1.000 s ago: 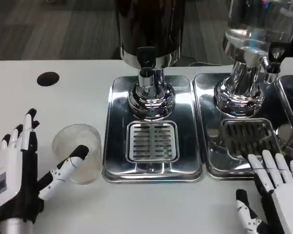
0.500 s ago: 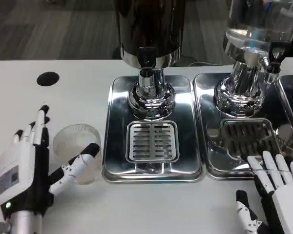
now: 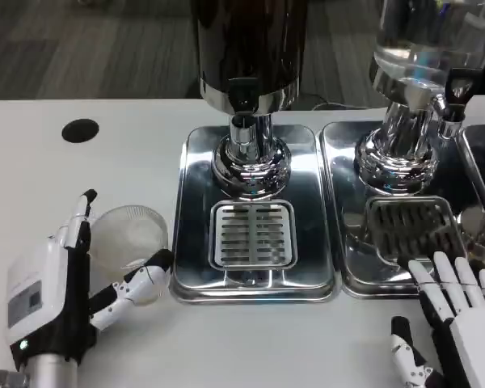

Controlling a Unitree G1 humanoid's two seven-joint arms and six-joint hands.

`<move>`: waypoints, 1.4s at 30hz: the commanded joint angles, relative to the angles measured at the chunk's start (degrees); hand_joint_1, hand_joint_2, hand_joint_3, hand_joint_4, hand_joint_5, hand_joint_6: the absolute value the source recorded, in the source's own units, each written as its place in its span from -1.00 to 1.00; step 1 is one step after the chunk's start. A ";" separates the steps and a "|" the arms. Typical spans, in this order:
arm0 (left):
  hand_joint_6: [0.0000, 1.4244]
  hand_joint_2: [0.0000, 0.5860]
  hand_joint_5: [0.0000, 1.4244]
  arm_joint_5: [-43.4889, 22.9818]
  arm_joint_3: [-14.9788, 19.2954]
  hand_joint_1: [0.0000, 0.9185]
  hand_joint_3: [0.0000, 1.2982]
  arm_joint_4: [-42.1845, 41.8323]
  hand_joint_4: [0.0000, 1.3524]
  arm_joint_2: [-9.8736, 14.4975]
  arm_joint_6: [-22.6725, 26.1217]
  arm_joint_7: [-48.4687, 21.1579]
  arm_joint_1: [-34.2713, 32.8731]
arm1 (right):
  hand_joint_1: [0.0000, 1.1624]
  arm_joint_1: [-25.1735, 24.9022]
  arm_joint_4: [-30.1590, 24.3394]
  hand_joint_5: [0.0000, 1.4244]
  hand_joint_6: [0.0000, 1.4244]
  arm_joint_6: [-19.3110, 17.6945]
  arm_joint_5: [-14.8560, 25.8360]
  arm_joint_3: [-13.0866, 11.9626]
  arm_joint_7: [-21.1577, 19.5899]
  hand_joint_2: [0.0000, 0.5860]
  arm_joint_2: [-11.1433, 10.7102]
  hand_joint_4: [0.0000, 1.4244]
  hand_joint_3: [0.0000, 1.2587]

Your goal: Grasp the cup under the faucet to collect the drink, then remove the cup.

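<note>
A clear plastic cup (image 3: 129, 242) stands on the white table just left of the middle drip tray (image 3: 255, 250). My left hand (image 3: 56, 303) is at its near left side, fingers up along the cup's left and thumb reaching along its front; the fingers are apart and I cannot tell if they touch it. The dark dispenser's faucet (image 3: 242, 101) hangs above the tray's grate (image 3: 252, 234), which is bare. My right hand (image 3: 461, 311) lies open at the lower right, fingertips at the front edge of the right tray (image 3: 352, 267).
A second dispenser (image 3: 412, 89) with a clear tank stands on the right tray. A black round hole (image 3: 80, 130) marks the table at the far left. Bare table lies in front of both trays.
My left hand has moved right and forward, closing in around the cup; its thumb now reaches along the cup's front. The cup and the right hand stay where they were.
</note>
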 commanded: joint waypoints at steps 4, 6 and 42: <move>-0.65 -0.82 -0.66 0.99 -1.98 -0.66 -0.84 2.40 -1.00 -0.64 1.41 -0.19 -2.65 | -0.93 0.68 -0.50 -1.00 -1.00 -1.49 0.95 -1.44 -1.12 0.57 -0.57 -0.99 -0.78; -0.58 -0.77 -0.59 1.19 -2.47 -0.57 -0.79 2.71 -0.96 -0.86 1.47 0.13 -3.02 | -0.93 0.97 -0.45 -1.00 -1.00 -1.84 1.22 -1.80 -1.17 0.57 -0.70 -0.99 -0.78; 0.78 -0.69 0.29 2.22 -0.96 0.16 0.01 0.39 -0.23 -1.82 0.87 11.72 0.53 | -1.00 0.89 1.15 -1.00 -0.98 -3.11 0.72 -1.59 -1.29 0.54 -0.03 -0.99 -0.70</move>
